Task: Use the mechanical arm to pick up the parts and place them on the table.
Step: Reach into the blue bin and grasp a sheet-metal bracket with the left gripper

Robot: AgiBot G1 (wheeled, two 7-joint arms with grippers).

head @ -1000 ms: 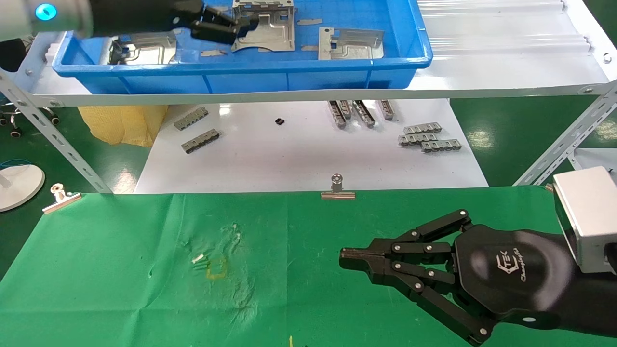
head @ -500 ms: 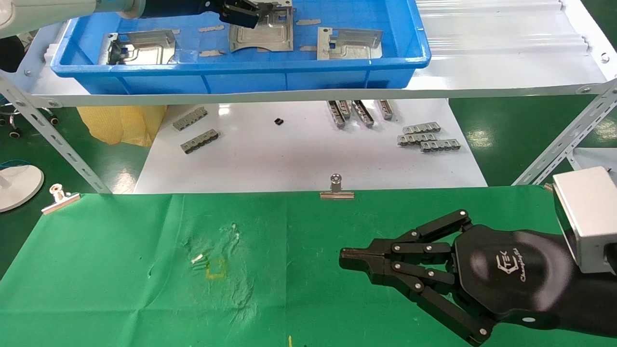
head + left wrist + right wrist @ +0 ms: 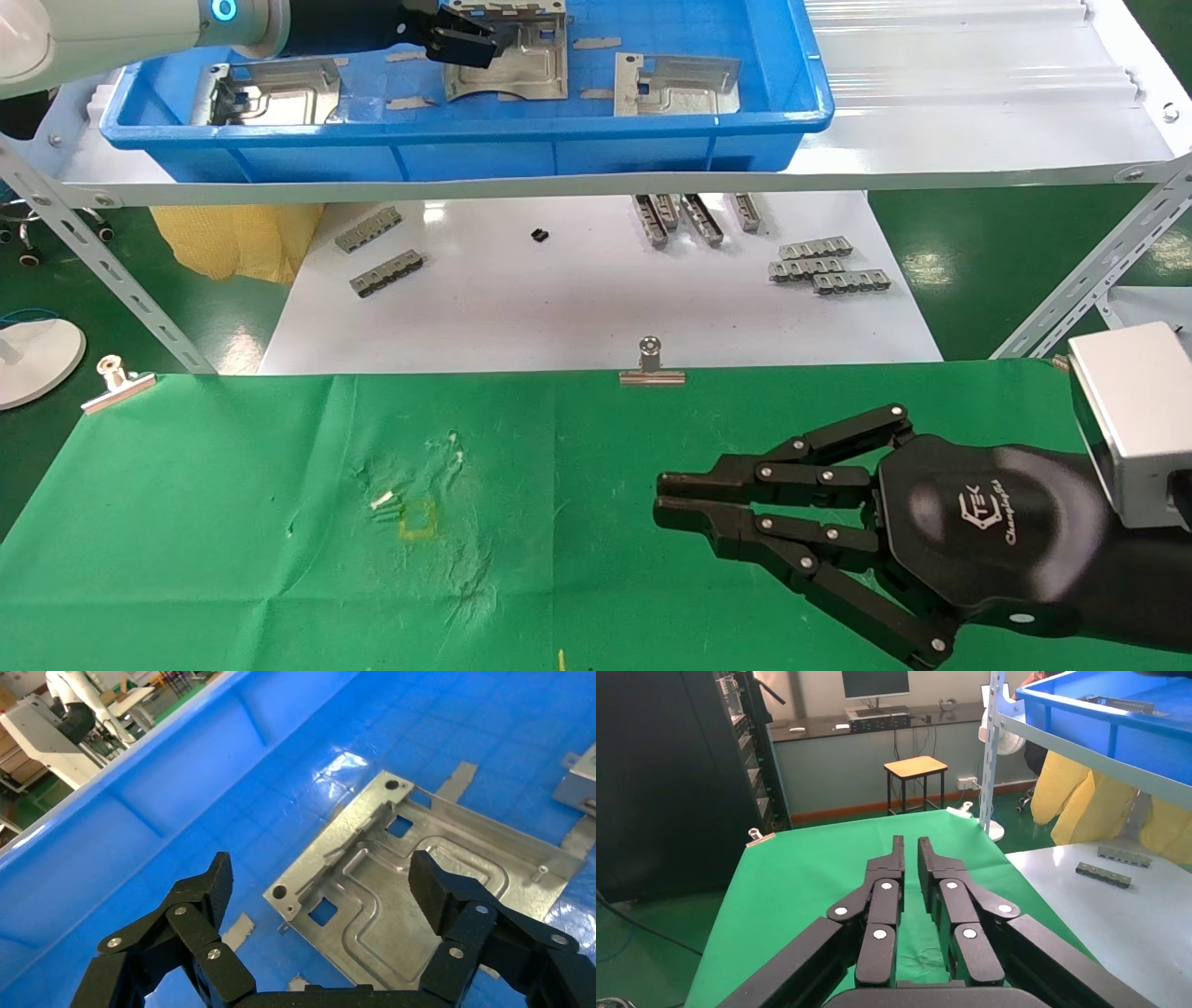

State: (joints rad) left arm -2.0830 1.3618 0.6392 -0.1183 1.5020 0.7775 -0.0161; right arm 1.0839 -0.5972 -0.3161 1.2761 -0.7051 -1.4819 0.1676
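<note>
Three parts lie flat in the blue tray (image 3: 466, 121): one on the left (image 3: 270, 91), one in the middle (image 3: 512, 61) and one on the right (image 3: 678, 84). My left gripper (image 3: 461, 37) hovers open over the middle part (image 3: 422, 888), near its corner, with its fingers (image 3: 211, 881) spread wide on either side; it holds nothing (image 3: 323, 881). My right gripper (image 3: 663, 497) hangs high over the green table (image 3: 233, 522), fingertips parted by a narrow gap and empty (image 3: 910, 843).
The tray sits on a white shelf with slanted metal legs (image 3: 102, 266). Below it a white board (image 3: 596, 308) carries small toothed bars (image 3: 829, 266). Binder clips (image 3: 651, 363) grip the cloth's far edge. Thin tape strips (image 3: 235, 929) lie in the tray.
My left gripper has shifted deeper into the tray and now sits over the middle part's corner. My right gripper's fingertips, pressed together before, have parted slightly.
</note>
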